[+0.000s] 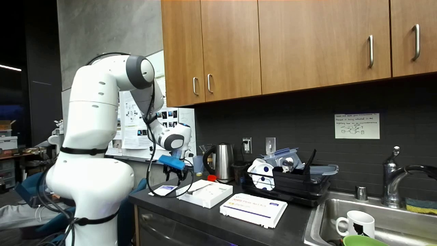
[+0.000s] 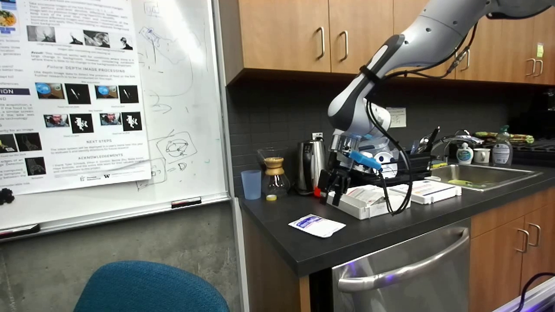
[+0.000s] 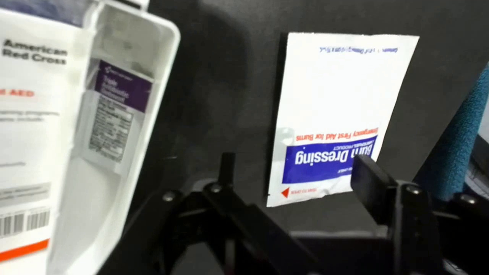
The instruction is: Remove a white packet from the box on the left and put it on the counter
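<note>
1. Beside the open white box [image 2: 367, 211], apart from its wall, the white packet [image 3: 338, 116] lies flat on the worktop [image 2: 277, 214], its "Burn Dressing" side up.
2. Near that box, my jaws hang above the worktop, spread well apart and holding nothing.
3. Inside the box I see a purple-topped sachet [image 3: 115, 116].
4. Behind the box stands a steel kettle [image 1: 224, 162].

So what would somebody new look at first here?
Probably the big white robot arm, towering at the left in an exterior view. Next, perhaps, the bright white packet lying on the dark counter, beside the open white box. Black fingers stand apart low in the wrist view.
</note>
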### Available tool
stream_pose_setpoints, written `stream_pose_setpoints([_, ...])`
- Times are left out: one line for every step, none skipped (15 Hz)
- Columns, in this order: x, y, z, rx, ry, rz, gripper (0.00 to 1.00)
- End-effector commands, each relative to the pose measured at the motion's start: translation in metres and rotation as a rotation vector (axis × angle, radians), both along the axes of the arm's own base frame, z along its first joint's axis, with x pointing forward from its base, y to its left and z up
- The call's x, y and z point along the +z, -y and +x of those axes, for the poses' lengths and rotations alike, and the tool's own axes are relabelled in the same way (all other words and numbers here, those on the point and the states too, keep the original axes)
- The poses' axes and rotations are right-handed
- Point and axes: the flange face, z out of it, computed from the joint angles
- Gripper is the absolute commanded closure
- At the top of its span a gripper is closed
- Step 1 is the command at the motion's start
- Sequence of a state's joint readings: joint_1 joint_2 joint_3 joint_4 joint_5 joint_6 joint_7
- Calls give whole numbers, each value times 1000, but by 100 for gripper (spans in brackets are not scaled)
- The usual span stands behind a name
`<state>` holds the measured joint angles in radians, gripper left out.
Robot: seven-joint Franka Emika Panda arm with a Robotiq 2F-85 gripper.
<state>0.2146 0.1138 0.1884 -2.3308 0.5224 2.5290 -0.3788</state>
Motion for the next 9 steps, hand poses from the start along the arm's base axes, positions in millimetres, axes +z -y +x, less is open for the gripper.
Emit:
stream_pose_setpoints([17, 9, -5, -75, 57, -52, 0])
stream_pose_setpoints([21, 11, -7, -109, 66, -67, 0])
stream_pose_setpoints([25, 12, -12, -144, 78, -80, 0])
stream_pose_setpoints([28, 13, -15, -169, 87, -93, 0])
stream_pose_setpoints([30, 15, -19, -202, 89, -110, 0])
stream_pose_setpoints([32, 17, -22, -236, 91, -127, 0])
stream_pose_setpoints([34, 19, -27, -267, 90, -145, 0])
stream_pose_setpoints([36, 21, -31, -291, 88, -162, 0])
stream_pose_setpoints([39, 23, -36, -320, 91, -187, 0])
